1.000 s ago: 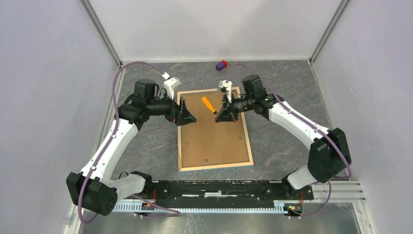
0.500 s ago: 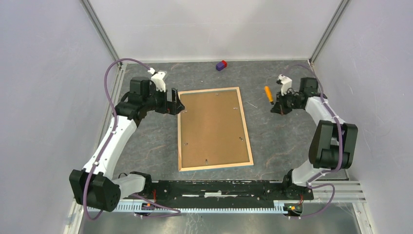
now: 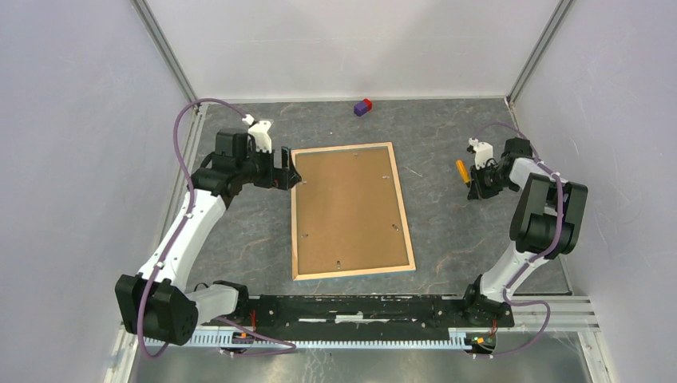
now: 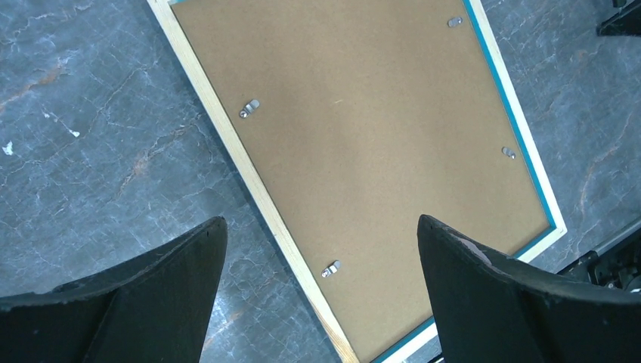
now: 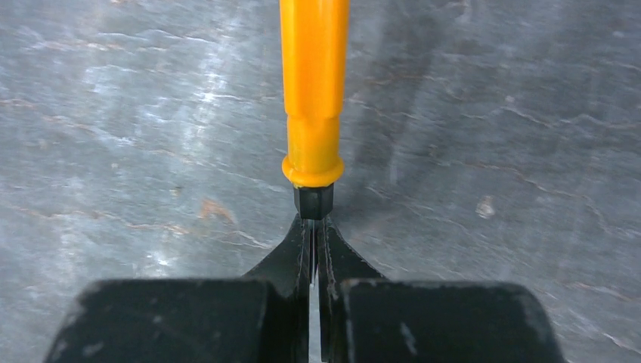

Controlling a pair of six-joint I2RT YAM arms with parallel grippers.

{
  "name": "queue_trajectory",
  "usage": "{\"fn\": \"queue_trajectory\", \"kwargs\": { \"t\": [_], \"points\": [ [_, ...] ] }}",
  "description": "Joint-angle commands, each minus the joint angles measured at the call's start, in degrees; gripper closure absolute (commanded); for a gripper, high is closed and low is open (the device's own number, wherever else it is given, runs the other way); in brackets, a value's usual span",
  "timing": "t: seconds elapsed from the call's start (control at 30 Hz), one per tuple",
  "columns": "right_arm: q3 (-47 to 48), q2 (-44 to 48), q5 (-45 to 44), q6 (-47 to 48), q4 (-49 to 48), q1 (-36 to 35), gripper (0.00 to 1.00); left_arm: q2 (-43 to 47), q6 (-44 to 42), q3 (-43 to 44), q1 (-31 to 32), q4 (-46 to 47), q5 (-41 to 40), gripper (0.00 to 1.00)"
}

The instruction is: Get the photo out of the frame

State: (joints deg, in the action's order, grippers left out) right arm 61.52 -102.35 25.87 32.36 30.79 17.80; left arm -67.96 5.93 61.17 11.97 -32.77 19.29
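The frame [image 3: 351,211] lies face down in the middle of the table, its brown back [image 4: 363,151] up, with a light wood rim and a thin blue edge. Small metal tabs [image 4: 249,108] sit along the back's sides. The photo is hidden under the backing. My left gripper [image 3: 289,171] hovers open at the frame's far left corner, and its fingers straddle the rim [image 4: 321,221] with nothing between them. Far to the right, my right gripper [image 3: 476,183] is shut on the thin shaft of an orange-handled screwdriver [image 5: 314,91], held low over the table [image 3: 461,170].
A small purple and red block [image 3: 363,106] lies near the back wall. A thin metal sliver [image 3: 413,171] lies just right of the frame. Grey walls close in on both sides, and the arms' black rail [image 3: 359,309] runs along the near edge.
My right arm has swung from over the frame's far end to the table's right side, carrying the screwdriver. My left gripper has drawn back slightly to the left, off the frame.
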Motion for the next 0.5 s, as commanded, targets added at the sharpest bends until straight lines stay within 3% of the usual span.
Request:
{"fn": "queue_trajectory", "kwargs": {
  "t": [0.0, 0.33, 0.47],
  "points": [
    [3.2, -1.0, -3.8, 1.6, -1.4, 0.7, 1.00, 2.0, 1.9, -1.7, -0.4, 2.7, -0.7, 0.00],
    [5.8, -4.2, -7.7, 2.3, -1.4, 0.8, 0.89, 2.0, 1.8, -2.1, -0.5, 2.9, -1.5, 0.00],
    [6.3, -4.5, -7.9, 2.0, -1.3, 0.7, 0.79, 2.3, 1.7, -2.5, -0.6, 2.9, -1.9, 0.00]
  ]
}}
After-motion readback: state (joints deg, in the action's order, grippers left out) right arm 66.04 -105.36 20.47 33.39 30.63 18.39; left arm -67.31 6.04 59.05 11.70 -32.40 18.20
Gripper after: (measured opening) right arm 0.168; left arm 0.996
